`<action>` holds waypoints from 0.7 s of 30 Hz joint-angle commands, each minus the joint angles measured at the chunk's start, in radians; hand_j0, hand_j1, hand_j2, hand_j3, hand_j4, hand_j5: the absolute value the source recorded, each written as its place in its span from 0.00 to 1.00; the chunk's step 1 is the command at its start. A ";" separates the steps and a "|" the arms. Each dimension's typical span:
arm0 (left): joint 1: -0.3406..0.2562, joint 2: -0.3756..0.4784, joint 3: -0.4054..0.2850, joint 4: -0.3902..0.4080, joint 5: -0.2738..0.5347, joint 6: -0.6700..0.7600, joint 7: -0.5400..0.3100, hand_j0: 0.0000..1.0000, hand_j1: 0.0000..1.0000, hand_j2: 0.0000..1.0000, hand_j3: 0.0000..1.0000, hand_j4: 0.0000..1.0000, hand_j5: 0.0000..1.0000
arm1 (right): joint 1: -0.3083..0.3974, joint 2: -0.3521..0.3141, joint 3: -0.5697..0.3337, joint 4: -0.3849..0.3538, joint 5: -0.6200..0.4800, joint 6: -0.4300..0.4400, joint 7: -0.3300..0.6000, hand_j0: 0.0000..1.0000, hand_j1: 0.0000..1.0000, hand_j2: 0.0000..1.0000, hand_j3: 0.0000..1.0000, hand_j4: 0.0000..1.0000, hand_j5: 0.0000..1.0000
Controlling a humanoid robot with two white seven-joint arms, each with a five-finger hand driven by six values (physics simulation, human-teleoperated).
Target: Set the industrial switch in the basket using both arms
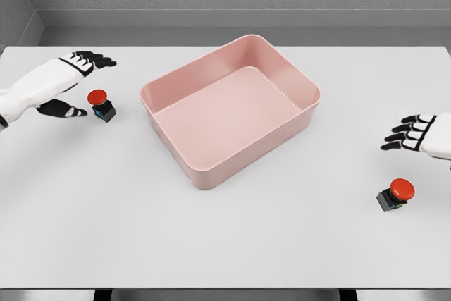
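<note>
Smooth white bench (225,244) carried a rounded pink plastic rectangular basket (308,94), set askew at centre. Left hand (70,86) spread open, thumb and fingers flanking a red mushroom-capped switch on a dark square base (101,103), not gripping. Right hand (412,132) open, holding nothing, above a second identical switch (395,194) near the bench's right edge.

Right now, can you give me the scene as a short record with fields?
basket: pink basket, mid-table, nothing inside
left switch: left red-button switch on table, left of basket
right switch: right red-button switch on table, right of basket
left hand: left hand open, beside left switch
right hand: right hand open, above right switch in picture
</note>
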 commanded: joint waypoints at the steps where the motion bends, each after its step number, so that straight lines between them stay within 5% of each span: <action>1: 0.000 -0.020 -0.021 0.042 -0.003 0.001 0.000 1.00 1.00 1.00 1.00 1.00 1.00 | 0.002 -0.023 0.015 -0.004 -0.006 0.001 -0.001 1.00 1.00 1.00 1.00 1.00 1.00; 5: -0.046 -0.047 -0.055 0.085 -0.016 0.001 0.000 1.00 1.00 1.00 1.00 1.00 1.00 | 0.009 -0.023 0.016 -0.061 -0.011 0.001 -0.007 1.00 1.00 1.00 1.00 1.00 1.00; 10: -0.049 -0.053 -0.059 0.115 -0.016 0.001 0.000 1.00 1.00 1.00 1.00 1.00 1.00 | 0.026 0.032 0.015 -0.061 -0.011 0.001 -0.006 1.00 1.00 1.00 1.00 1.00 1.00; 21: -0.067 -0.078 -0.064 0.166 -0.019 0.001 0.000 1.00 1.00 1.00 1.00 1.00 1.00 | 0.083 0.026 0.019 -0.061 -0.013 0.001 0.001 1.00 1.00 1.00 1.00 1.00 1.00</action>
